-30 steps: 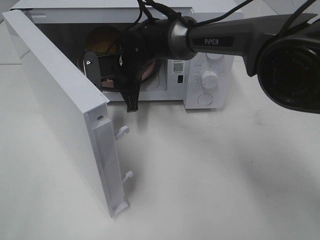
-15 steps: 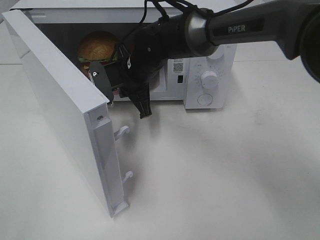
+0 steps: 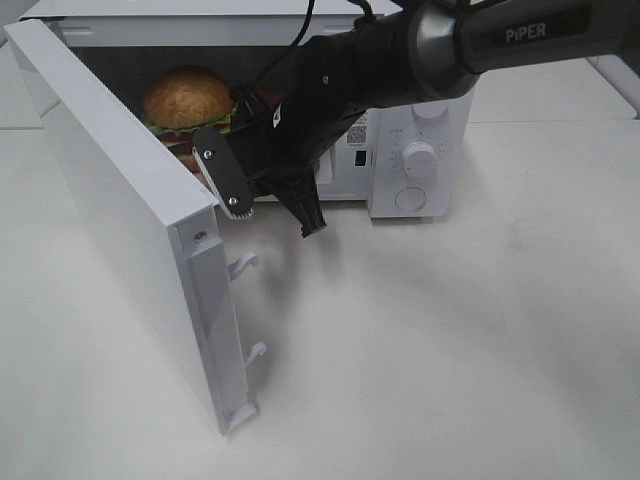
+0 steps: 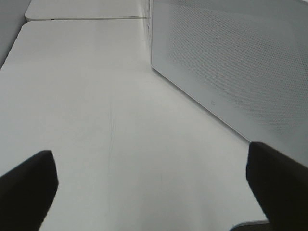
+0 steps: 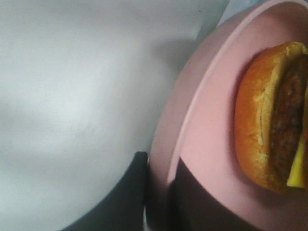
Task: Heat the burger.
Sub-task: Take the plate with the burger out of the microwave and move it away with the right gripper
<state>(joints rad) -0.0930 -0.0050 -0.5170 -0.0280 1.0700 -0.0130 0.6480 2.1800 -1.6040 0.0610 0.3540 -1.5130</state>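
The burger (image 3: 187, 98) has a golden-brown bun and green lettuce, and sits in the open mouth of the white microwave (image 3: 425, 120), behind the door's edge. In the right wrist view the burger (image 5: 269, 120) lies on a pink plate (image 5: 211, 130). My right gripper (image 5: 161, 190) is shut on that plate's rim, one dark finger on each side of it. In the high view my right gripper (image 3: 222, 165) reaches into the oven from the right, and the plate is mostly hidden there. My left gripper (image 4: 154, 192) stands open over the bare table, holding nothing.
The microwave door (image 3: 120, 200) swings out toward the front left, with two latch hooks (image 3: 245, 265) on its edge. Its perforated outer face (image 4: 231, 62) stands close to my left gripper. Dials (image 3: 418, 158) are on the oven's right panel. White tabletop (image 3: 450, 340) lies in front.
The right arm has swung away from the camera, and its wrist has shifted right and down. The burger has moved left and now shows more fully in the opening. The grippers' states are unchanged.
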